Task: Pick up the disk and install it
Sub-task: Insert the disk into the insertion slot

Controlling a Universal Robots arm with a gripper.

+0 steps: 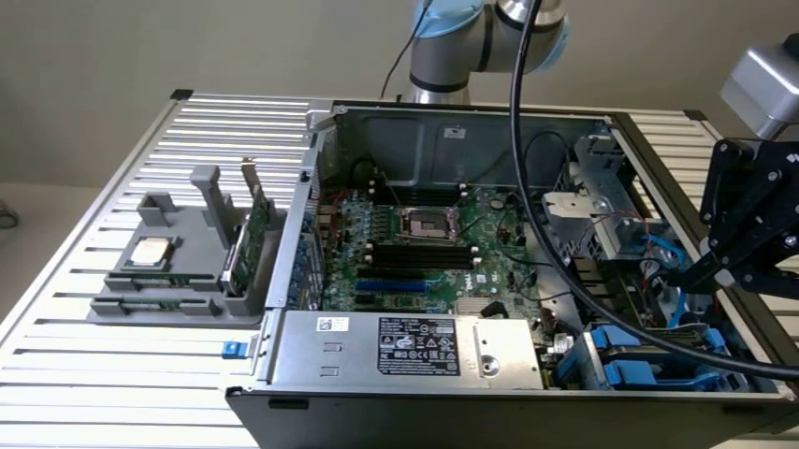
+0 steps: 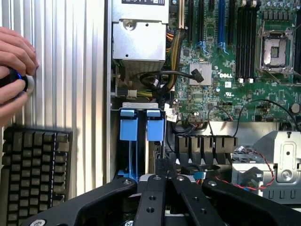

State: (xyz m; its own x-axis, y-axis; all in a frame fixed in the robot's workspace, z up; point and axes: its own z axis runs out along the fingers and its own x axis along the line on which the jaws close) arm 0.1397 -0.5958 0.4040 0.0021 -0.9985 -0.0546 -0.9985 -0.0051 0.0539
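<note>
Black metal gripper, fingers pressed together and empty, poised over the blue-framed silver disk standing edgewise inside the grey metal computer case, seemingly to press it home.

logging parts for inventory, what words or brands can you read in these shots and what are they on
"DELL": white print on the green motherboard.
Black label on the power supply: too small to read.
White sticker beside it: too small to read.
Keyboard keys: too blurred to read.

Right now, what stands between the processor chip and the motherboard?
Exterior view: the green circuit card and the case's side wall stand between chip and motherboard.
</note>
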